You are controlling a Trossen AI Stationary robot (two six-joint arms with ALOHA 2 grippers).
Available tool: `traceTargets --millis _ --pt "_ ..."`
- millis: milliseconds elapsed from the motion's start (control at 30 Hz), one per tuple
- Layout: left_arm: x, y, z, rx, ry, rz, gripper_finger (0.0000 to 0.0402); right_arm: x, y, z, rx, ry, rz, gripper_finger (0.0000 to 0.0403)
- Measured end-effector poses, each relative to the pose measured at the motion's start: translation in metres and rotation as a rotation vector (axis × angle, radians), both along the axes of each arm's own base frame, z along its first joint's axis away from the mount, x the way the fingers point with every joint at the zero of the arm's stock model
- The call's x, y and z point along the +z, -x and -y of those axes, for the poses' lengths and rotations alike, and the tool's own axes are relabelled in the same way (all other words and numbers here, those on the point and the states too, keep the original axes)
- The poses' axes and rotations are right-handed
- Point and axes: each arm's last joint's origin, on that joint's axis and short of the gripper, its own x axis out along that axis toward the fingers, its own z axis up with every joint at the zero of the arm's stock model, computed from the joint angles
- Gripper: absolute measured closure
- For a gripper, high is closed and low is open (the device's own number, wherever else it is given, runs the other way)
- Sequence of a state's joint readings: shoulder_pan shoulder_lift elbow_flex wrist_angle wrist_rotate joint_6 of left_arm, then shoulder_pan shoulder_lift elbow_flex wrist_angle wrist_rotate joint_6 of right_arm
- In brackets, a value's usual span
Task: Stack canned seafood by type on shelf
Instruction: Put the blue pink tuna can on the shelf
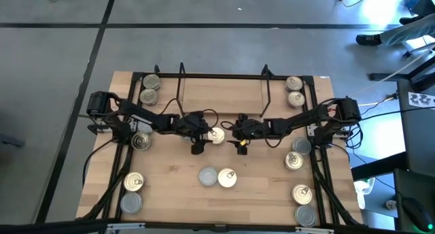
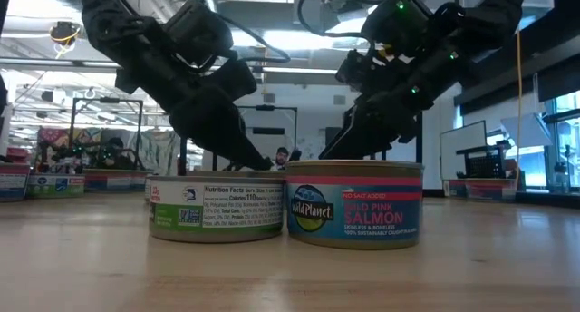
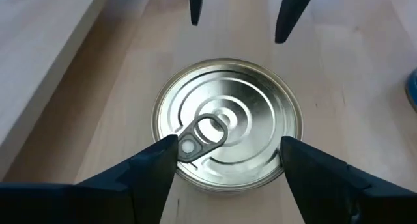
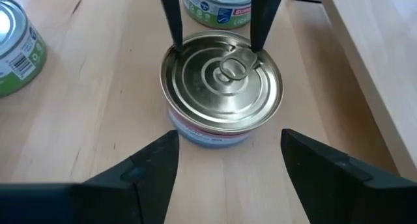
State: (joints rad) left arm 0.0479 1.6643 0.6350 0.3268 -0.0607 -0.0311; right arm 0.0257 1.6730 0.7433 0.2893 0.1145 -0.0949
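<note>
A lab: monitors (image 2: 485, 162) and equipment racks (image 2: 113, 121) behind

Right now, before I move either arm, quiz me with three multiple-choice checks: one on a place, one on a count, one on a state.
1. Where is the ring-pull tin?
A. On the shelf board
B. On the table, between the two grippers
C. On top of another tin

2. How many front tins sit side by side at the table's front centre?
A. One
B. Two
C. Four

3. How is the right gripper?
A. Open, short of the tin
B. Shut on the tin
C. Carrying the tin in the air

Answers:
1 B: the high view shows it on bare wood between both grippers, with the left gripper straddling it.
2 B: two tops touch there.
3 A: its fingers stand wide, with the tin beyond their tips.
</note>
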Motion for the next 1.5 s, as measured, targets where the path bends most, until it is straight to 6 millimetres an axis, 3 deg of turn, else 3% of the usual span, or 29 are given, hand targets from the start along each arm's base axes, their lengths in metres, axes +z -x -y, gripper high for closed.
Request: traceTargets --millis 400,833,1200,1500 --pt "-0.007 0.007 -0.002 -0.046 -0.005 0.04 0.016 0.005 -0.003 -0.004 0.211 0.079 0.052 0.0136" --pt "-0.018 0.023 -0.008 -0.013 0.012 0.089 0.0161 -0.011 -0.014 -0.011 0.432 0.416 0.047 0.0136" --pt "-0.024 0.035 -0.007 -0.007 0.016 0.15 0.0161 -0.024 -0.036 -0.009 0.374 0.545 0.001 0.0136" --pt "-0.027 0.044 -0.008 -0.005 0.016 0.189 0.0161 -0.027 -0.038 -0.01 0.399 0.584 -0.018 0.0136"
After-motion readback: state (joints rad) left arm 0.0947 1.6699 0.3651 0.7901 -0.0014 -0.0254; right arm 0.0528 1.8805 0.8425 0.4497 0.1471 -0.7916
